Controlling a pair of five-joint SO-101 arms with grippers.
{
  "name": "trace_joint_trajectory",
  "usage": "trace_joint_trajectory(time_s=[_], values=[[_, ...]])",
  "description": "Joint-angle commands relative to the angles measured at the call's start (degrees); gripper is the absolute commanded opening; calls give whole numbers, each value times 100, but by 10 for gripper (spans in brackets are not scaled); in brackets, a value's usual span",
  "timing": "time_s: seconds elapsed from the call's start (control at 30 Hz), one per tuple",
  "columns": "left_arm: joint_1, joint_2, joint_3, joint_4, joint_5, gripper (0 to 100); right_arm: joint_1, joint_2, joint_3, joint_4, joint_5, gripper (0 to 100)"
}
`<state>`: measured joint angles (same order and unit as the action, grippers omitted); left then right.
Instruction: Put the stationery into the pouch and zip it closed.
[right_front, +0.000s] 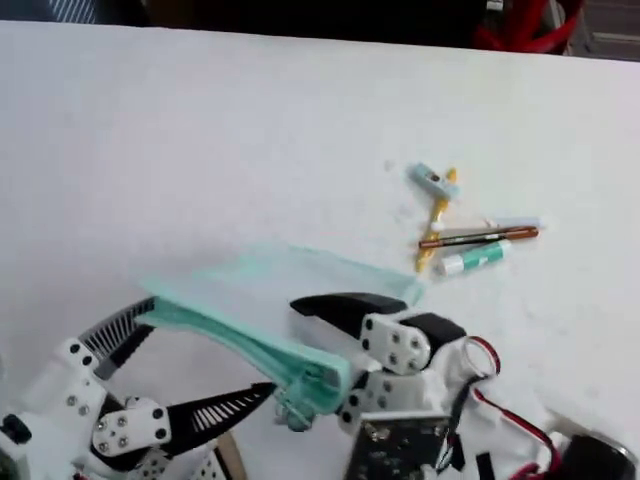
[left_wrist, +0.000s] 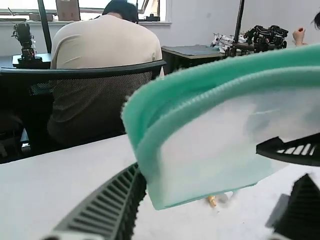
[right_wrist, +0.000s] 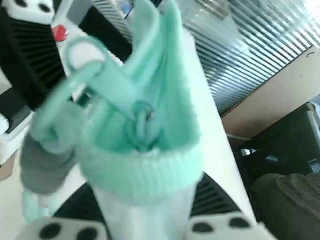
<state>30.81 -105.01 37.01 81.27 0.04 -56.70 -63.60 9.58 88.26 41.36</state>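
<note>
pouch: translucent body, mint-green fabric edge and zip. Sits near-centre, tilted up on edge, green zip edge facing near-left. Slider and ringed mint pull tab at its near end. Zip open or closed: can't tell. Stationery well to its right, flat on table in a loose pile: brown pencil, yellow pen crossing it, green-white stick, pale blue piece farthest.

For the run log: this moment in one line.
pouch: held by right gripper | left gripper: open around pouch | stationery: on table, outside
</note>
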Motion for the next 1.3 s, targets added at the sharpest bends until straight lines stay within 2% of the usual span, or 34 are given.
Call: trace_joint_trajectory(time_s=[0.0,0.1,0.3,0.43,0.5,0.7,0.77,0.9,1.17,1.27], values=[[215,13,-123,0,-97,416,-356,119,-615,549,211,19],[215,13,-70,0,-105,418,-945,277,-1073,1051,457,19],[215,13,-290,0,-132,418,-866,787,-1547,1042,492,19],[207,13,-273,-9,-782,415,-866,1024,-2031,1042,492,19],[-66,13,-264,-9,-949,415,-866,1042,-2224,1051,475,19],[-1455,13,-281,-53,-985,419,-866,1051,-2057,1051,484,19],[-1613,13,-273,-141,-958,419,-919,1103,-1952,1042,492,19],[-1376,13,-264,-413,-949,419,-1226,1235,-1785,1015,492,19],[365,22,44,-422,-993,414,-1200,1789,-1811,567,492,19],[470,22,431,-510,-1002,355,-892,1824,-1811,391,440,19]])
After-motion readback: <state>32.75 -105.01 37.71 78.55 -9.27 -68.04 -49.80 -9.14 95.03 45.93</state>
